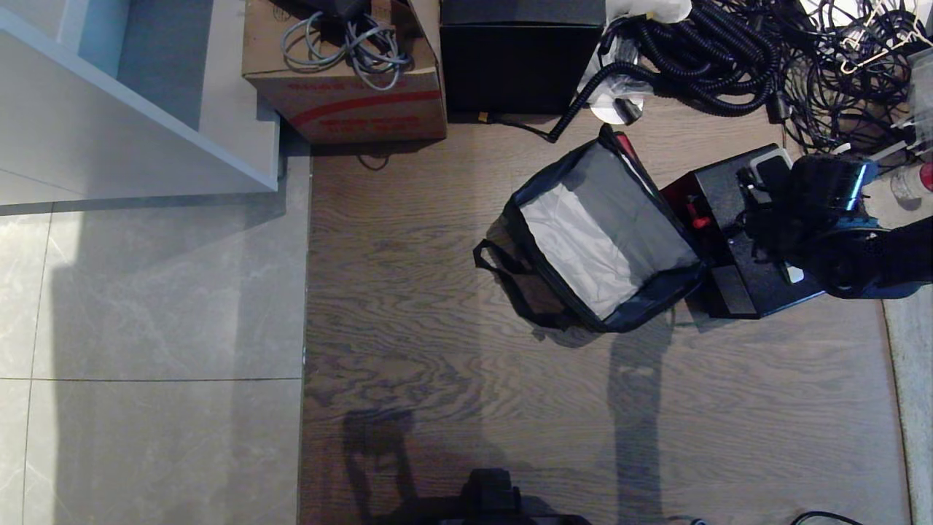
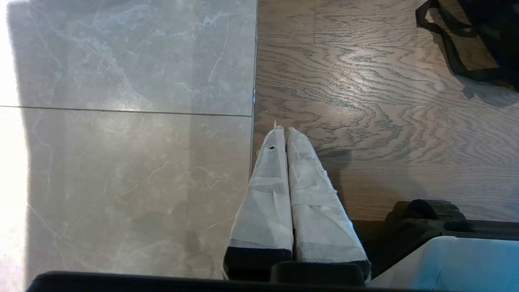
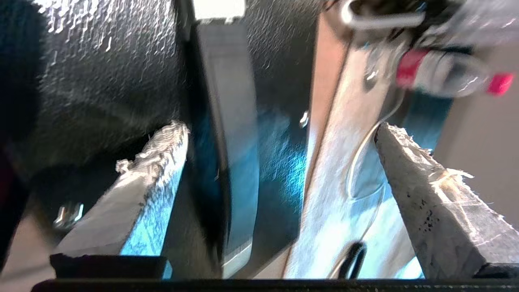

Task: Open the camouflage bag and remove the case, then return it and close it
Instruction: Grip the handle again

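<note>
The camouflage bag (image 1: 605, 233) lies open on the wood floor, its grey lining showing and nothing inside; its black strap (image 2: 450, 52) trails toward the robot. The black speckled case (image 1: 729, 240) stands on the floor against the bag's right side, a small red part on the side facing the bag. My right gripper (image 1: 765, 219) hovers over the case top. In the right wrist view this gripper (image 3: 282, 129) is open, its taped fingers wide apart, and the case's handle (image 3: 227, 121) runs between them untouched. My left gripper (image 2: 286, 132) is parked low over the floor, shut and empty.
A brown cardboard box (image 1: 350, 80) with cables and a plain black cube box (image 1: 521, 58) stand behind the bag. Tangled black cables (image 1: 729, 58) fill the back right. A white cabinet (image 1: 131, 109) stands back left. A red-capped bottle (image 1: 920, 179) lies right of the case.
</note>
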Motion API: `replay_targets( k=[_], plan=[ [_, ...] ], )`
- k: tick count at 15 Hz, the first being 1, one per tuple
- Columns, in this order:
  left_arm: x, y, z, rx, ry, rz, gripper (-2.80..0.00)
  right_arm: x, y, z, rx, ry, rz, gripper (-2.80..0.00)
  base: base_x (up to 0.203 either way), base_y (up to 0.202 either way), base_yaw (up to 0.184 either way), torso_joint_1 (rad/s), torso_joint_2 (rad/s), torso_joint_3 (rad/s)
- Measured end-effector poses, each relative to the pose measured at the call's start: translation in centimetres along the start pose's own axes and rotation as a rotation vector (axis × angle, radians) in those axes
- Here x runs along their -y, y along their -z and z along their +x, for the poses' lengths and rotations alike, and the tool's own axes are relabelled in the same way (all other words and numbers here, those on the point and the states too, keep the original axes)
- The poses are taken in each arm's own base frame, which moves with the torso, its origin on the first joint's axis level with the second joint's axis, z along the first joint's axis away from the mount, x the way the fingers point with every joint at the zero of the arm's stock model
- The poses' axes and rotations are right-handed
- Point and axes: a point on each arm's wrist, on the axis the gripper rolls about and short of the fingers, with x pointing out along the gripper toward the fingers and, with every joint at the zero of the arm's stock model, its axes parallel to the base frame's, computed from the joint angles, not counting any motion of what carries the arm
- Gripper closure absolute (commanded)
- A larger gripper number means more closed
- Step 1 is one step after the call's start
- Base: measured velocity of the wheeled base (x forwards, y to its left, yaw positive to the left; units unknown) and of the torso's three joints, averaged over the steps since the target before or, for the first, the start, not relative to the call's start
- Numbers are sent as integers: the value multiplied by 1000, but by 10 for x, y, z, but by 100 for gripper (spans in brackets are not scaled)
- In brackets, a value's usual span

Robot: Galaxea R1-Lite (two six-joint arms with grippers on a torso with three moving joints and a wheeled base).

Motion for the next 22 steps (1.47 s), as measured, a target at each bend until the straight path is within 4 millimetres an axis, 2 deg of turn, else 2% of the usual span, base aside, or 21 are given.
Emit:
replay_targets(
  k=[4, 9, 15, 16, 22],
  plan=[
    [0, 0, 0, 0, 0, 0, 0, -12, 5, 17, 43, 106, -68, -280, 0, 0, 0, 0, 0, 0],
    [0, 0, 0, -1, 0, 0, 0, 8, 29, 48, -57, 229, -219, -280, 0, 0, 0, 0, 0, 0],
    [0, 0, 0, 0, 0, 0, 0, -2, 46, 67, -124, 264, -259, -280, 0, 0, 0, 0, 0, 0],
    [0, 0, 0, 0, 1, 0, 0, -4, 48, 68, -137, 277, -252, 0, 0, 0, 0, 0, 0, 0],
    [0, 0, 0, 0, 0, 0, 0, -17, 55, 70, -129, 281, -231, 0, 0, 0, 0, 0, 0, 0]
  ],
)
